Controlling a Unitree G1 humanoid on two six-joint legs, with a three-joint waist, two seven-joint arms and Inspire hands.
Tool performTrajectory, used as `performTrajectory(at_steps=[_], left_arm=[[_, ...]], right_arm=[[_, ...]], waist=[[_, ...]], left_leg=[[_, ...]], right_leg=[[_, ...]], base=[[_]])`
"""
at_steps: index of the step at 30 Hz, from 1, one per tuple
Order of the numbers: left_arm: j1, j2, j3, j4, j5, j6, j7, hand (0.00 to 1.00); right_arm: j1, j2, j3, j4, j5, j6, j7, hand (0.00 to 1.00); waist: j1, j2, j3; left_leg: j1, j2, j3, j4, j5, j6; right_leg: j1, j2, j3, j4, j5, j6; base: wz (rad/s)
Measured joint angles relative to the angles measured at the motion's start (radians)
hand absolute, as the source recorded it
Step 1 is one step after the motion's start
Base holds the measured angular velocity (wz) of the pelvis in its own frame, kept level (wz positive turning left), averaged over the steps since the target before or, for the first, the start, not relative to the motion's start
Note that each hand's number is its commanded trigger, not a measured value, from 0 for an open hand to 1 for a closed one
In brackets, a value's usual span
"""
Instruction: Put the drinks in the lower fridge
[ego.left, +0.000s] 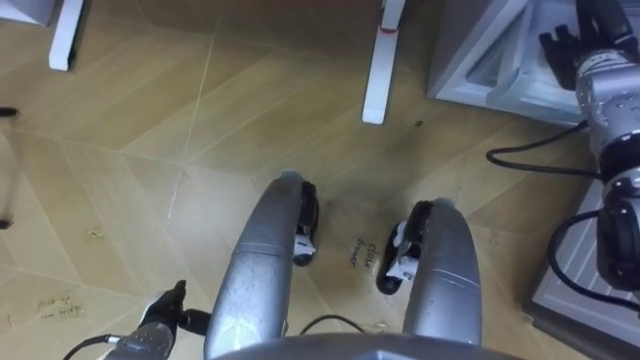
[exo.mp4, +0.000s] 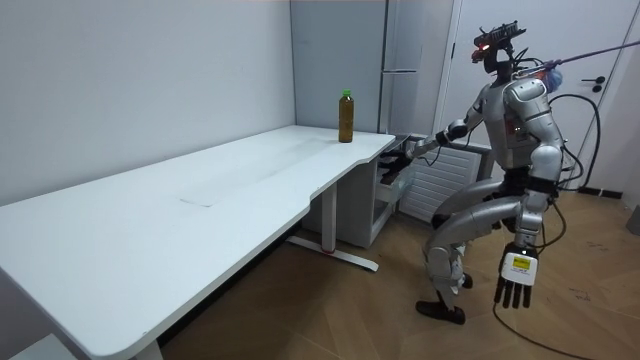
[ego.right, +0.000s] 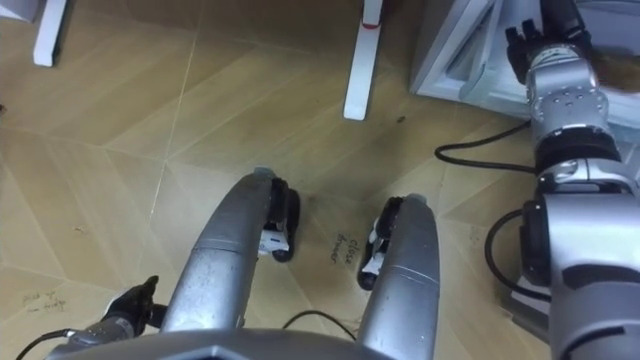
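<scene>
Well apart: bottle on table, right robot hand by fridge.

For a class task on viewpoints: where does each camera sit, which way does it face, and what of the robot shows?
Left eye view: on the head, facing down at the wooden floor; knees, left hand, right hand at the light grey fridge drawer.
Right eye view: beside it, same scene.
Room view: off in the room, facing the long white table and brown green-capped bottle; whole robot.
All share both hands.
</scene>
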Motion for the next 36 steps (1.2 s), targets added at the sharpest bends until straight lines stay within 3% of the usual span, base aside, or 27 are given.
performTrajectory(at_steps=[15, 22, 28, 36], left_arm=[[0.033, 0.007, -0.002, -0.037, -0.003, -0.001, -0.018, 0.0], [0.032, 0.007, -0.019, -0.028, -0.002, -0.013, -0.022, 0.0], [0.03, 0.007, -0.016, -0.031, -0.002, -0.019, -0.026, 0.0], [0.007, 0.008, -0.009, 0.013, -0.002, -0.024, -0.027, 0.0]], right_arm=[[0.049, 0.0, 0.001, 0.008, 0.004, -0.001, 0.024, 0.0], [0.1, 0.0, 0.045, 0.008, 0.0, -0.001, 0.052, 0.0], [0.134, 0.001, 0.058, 0.045, 0.0, 0.011, 0.088, 0.0], [0.191, 0.001, 0.077, 0.089, -0.002, 0.018, 0.112, 0.0]], waist=[[0.007, 0.001, -0.0004], [0.013, 0.001, -0.0006], [0.019, 0.002, -0.0006], [0.014, 0.004, 0.001]], left_leg=[[0.077, 0.003, 0.001, -0.035, -0.004, 0.003], [0.161, 0.009, 0.005, -0.123, 0.0, -0.001], [0.249, 0.01, 0.016, -0.234, 0.02, 0.009], [0.356, 0.003, 0.008, -0.328, 0.025, 0.006]], right_leg=[[0.081, -0.001, -0.009, -0.043, 0.0, 0.005], [0.165, 0.022, -0.011, -0.148, 0.025, 0.024], [0.249, 0.028, -0.02, -0.263, 0.057, 0.024], [0.368, 0.037, -0.035, -0.365, 0.061, 0.033]], base=[[0.0], [-0.08], [-0.06], [0.04]])
